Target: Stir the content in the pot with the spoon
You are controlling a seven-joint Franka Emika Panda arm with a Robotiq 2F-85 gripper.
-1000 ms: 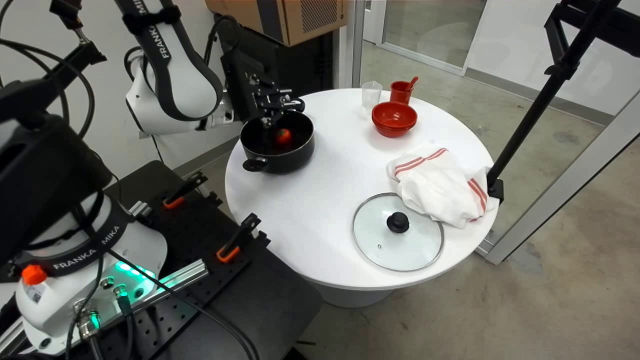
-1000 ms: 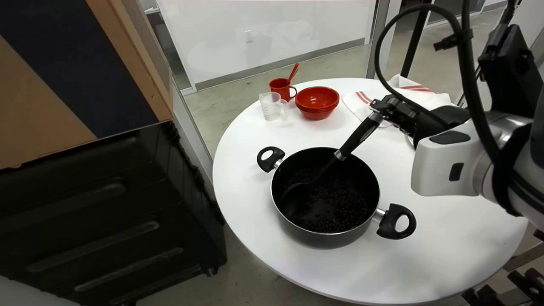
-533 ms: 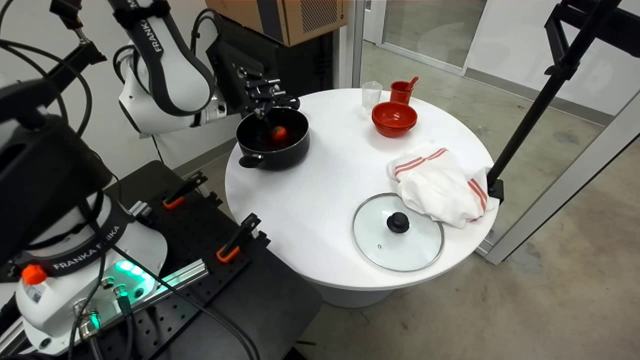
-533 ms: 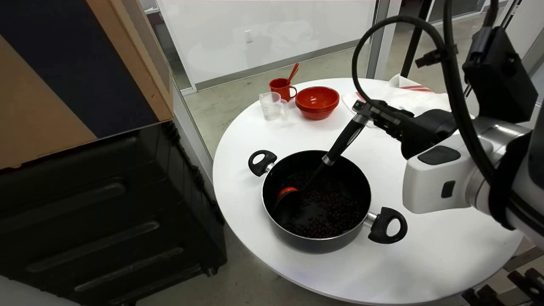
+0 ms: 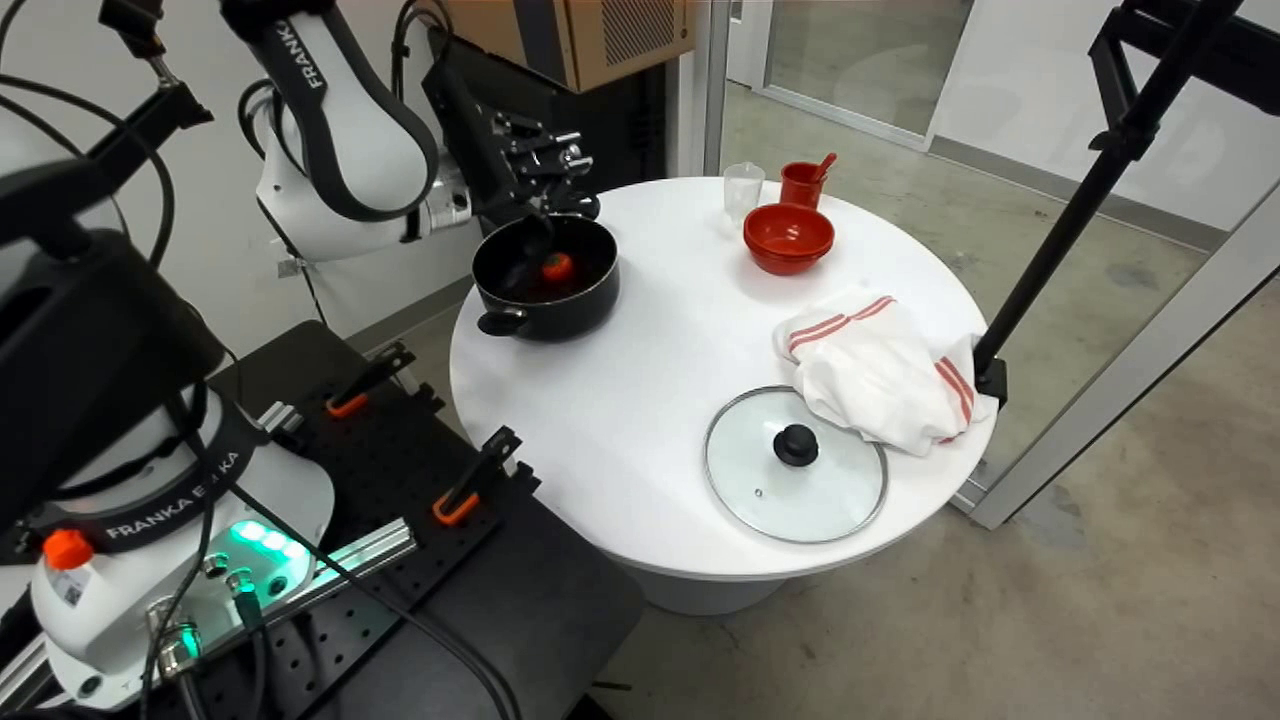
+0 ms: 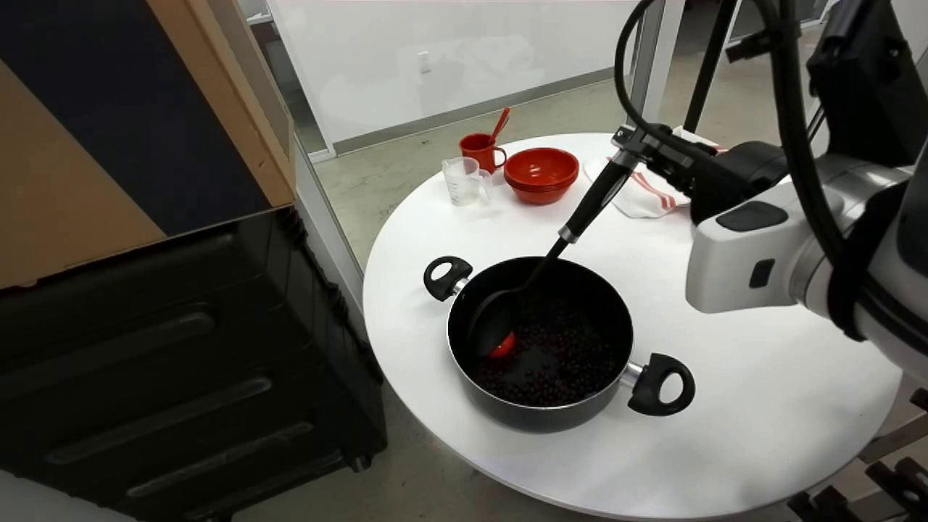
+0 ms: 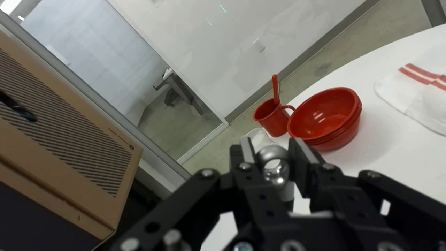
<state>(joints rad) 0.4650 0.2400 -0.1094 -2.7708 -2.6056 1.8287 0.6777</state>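
Observation:
The black pot [image 6: 540, 417] stands on the white table and shows in both exterior views [image 5: 580, 318]. The content, a red-orange lump [image 6: 505, 346], lies in the pot, partly covered by the spoon's bowl; it also shows in an exterior view [image 5: 557, 267]. Several small dark beads lie on the pot floor. My gripper [image 6: 628, 139] is shut on the metal end of the spoon's handle [image 6: 598, 197], seen between the fingers [image 7: 269, 151] in the wrist view. The spoon leans over the pot's rim, tilted, its bowl inside the pot beside the lump. The wrist view hides the pot.
Red bowls [image 6: 542, 174], a red mug [image 6: 478, 148] with a red utensil and a clear measuring cup [image 6: 462, 181] stand farther back. A striped towel [image 5: 870, 360] and the glass lid [image 5: 750, 490] lie on the table. A cardboard box [image 5: 630, 35] stands beside the table.
The pot has shifted slightly toward the robot's side box. My gripper has since risen, lifting the spoon somewhat. The red lump has come into view in an exterior view and moved a little.

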